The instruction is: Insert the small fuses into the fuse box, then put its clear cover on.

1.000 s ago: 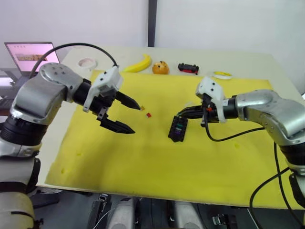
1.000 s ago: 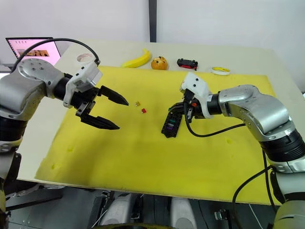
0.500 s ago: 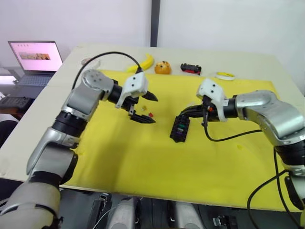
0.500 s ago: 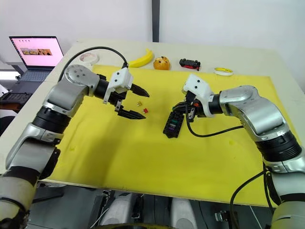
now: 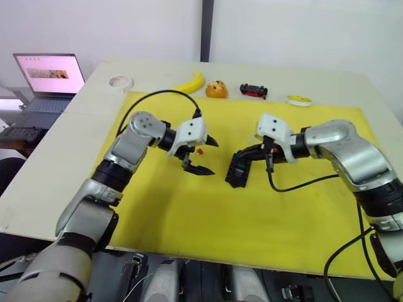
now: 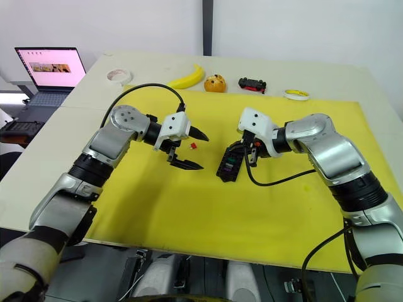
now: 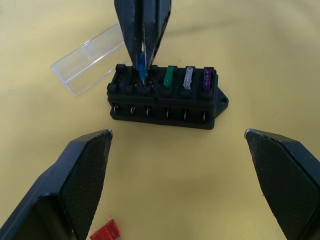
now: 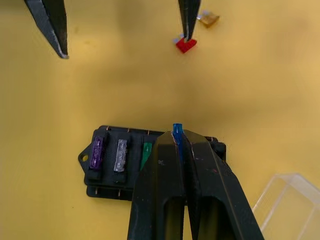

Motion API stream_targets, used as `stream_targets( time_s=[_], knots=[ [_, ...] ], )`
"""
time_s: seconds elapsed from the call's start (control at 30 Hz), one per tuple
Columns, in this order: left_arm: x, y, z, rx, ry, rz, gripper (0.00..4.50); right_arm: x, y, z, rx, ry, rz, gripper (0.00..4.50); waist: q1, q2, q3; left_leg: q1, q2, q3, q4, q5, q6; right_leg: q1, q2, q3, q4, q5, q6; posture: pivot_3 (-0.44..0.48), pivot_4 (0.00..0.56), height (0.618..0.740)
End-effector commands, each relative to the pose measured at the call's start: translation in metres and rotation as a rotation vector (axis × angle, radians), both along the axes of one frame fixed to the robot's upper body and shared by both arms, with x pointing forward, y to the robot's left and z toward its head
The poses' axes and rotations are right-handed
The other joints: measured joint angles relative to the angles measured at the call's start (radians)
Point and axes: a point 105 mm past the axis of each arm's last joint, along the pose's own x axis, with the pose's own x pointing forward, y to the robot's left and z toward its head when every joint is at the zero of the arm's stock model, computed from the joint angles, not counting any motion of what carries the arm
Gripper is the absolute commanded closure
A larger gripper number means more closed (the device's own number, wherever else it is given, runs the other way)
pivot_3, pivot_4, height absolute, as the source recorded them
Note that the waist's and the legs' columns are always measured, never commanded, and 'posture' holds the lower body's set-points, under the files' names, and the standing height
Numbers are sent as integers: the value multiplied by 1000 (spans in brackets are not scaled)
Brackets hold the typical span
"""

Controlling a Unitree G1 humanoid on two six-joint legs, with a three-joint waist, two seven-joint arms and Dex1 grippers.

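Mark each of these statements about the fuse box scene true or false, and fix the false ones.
1. The right hand grips a blue fuse above the fuse box. True.
2. Green, grey and purple fuses already sit in the box. True: green, grey, purple.
3. The clear cover is fitted on the box. False: it lies on the yellow mat beside the box.
4. The left hand holds the red fuse. False: its fingers are spread open, and the red fuse lies on the mat by one fingertip.
5. An orange fuse lies loose on the mat near the red one. True.
6. The banana lies on the mat. False: it is on the table beyond the mat's far edge.
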Motion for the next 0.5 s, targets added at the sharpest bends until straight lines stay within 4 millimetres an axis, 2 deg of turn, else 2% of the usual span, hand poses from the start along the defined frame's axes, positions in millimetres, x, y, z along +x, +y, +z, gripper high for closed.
stream_targets(
  time_s=[0.03, 0.5],
  knots=[
    [2, -6, 9, -17, -51, -14, 21, 1, 1, 5, -16, -44, 23, 4500, 0, 0, 0, 0, 0, 0, 0, 0, 0, 0, 0, 0, 0, 0, 0, 0, 150, 740],
    [1, -23, 5, -27, -51, -58, 21, 2, -4, 3, -21, -22, 5, 4500, -1, 0, 0, 0, 0, 0, 0, 0, 0, 0, 0, 0, 0, 0, 0, 0, 150, 740]
  ],
)
